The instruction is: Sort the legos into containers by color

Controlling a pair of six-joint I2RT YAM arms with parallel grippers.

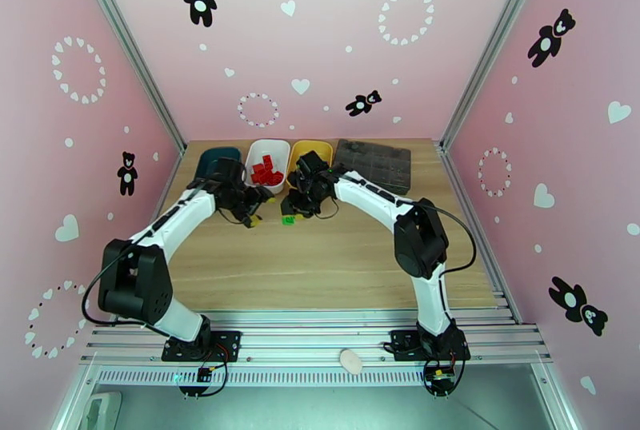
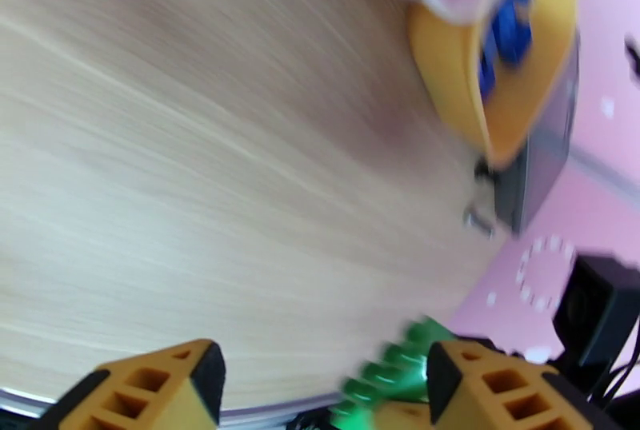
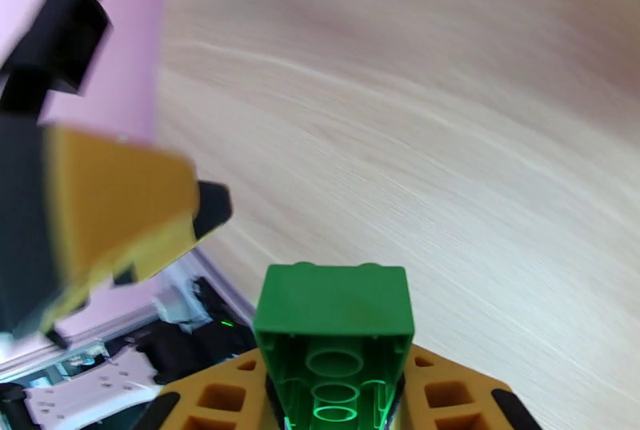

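Right gripper (image 3: 334, 380), ribbed yellow fingers (image 3: 452, 392) tight on a glossy green lego (image 3: 332, 308).

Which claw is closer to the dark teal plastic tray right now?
Left. The left claw hangs just off the near right corner of the dark teal rounded plastic tray; the right claw is farther right, in front of the yellow rounded plastic tray.

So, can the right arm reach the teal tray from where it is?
Probably not cleanly: the left hand lies just in front of the teal tray, between it and the right hand, which grips a green brick.
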